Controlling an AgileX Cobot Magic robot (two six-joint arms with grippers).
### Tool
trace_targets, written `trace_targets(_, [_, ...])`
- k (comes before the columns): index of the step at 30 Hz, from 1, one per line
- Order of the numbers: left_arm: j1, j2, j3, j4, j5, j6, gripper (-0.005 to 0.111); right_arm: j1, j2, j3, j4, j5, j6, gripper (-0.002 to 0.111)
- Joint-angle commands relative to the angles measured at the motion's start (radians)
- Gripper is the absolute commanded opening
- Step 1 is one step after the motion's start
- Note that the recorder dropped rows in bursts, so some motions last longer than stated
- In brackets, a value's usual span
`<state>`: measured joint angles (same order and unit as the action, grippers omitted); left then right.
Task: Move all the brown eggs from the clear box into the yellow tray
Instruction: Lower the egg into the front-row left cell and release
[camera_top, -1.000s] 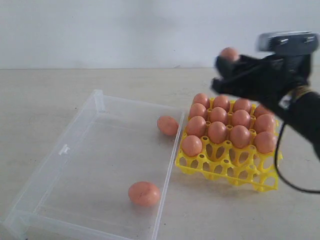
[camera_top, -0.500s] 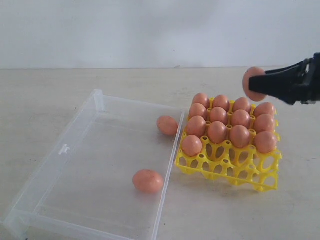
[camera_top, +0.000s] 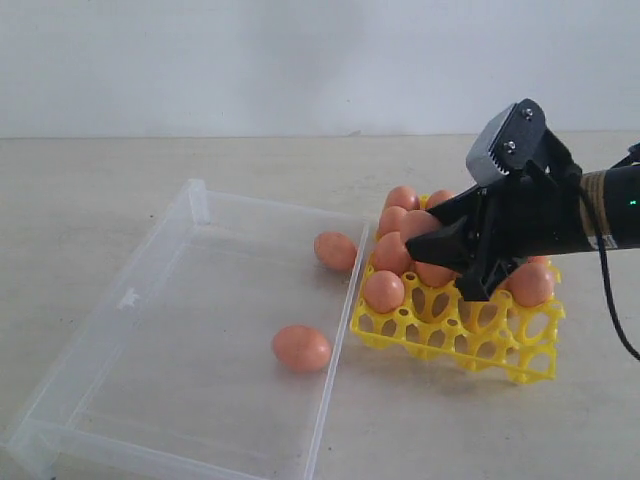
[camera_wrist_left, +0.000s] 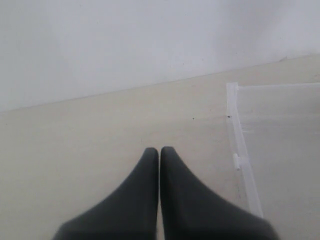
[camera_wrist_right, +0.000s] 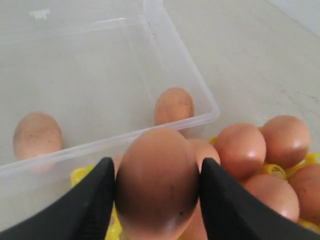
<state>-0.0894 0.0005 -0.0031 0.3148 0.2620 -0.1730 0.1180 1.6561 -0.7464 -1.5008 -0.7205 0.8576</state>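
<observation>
One egg (camera_wrist_right: 157, 185) gripped in right pincer (camera_wrist_right: 156, 167) over yellow tray (camera_top: 500, 350) (left pincer (camera_wrist_left: 159, 152) closed, wrist-only).

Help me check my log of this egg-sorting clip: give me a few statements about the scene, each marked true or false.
1. The right gripper holds an egg above the yellow tray. True.
2. The clear box has no eggs in it. False: two eggs lie in it, one near the front and one by the wall next to the tray.
3. The left gripper is shut and holds nothing. True.
4. Every cup of the tray is filled. False: several front-row cups are bare.
</observation>
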Motion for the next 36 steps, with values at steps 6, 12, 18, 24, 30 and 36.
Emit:
trace_targets(6, [-0.002, -0.001, 0.003, -0.004, -0.007, -0.007, 0.001, 0.002, 0.171, 0.005, 0.069, -0.137, -0.054, 0.000])
trace_targets(12, [-0.002, -0.001, 0.003, -0.004, -0.007, -0.007, 0.001, 0.000, 0.170, 0.005, 0.063, -0.097, -0.041, 0.000])
trace_targets(18, [-0.002, -0.001, 0.003, -0.004, -0.007, -0.007, 0.001, 0.000, 0.170, 0.012, 0.022, -0.043, -0.009, 0.000])
trace_targets(24, [-0.002, -0.001, 0.003, -0.004, -0.007, -0.007, 0.001, 0.000, 0.170, 0.017, 0.030, -0.005, -0.041, 0.000])
trace_targets(30, [-0.002, -0.001, 0.003, -0.004, -0.007, -0.007, 0.001, 0.000, 0.170, 0.017, 0.157, -0.011, -0.079, 0.021])
trace_targets(36, [-0.002, -0.001, 0.003, -0.004, -0.007, -0.007, 0.001, 0.000, 0.170, 0.017, 0.151, -0.021, -0.079, 0.053])
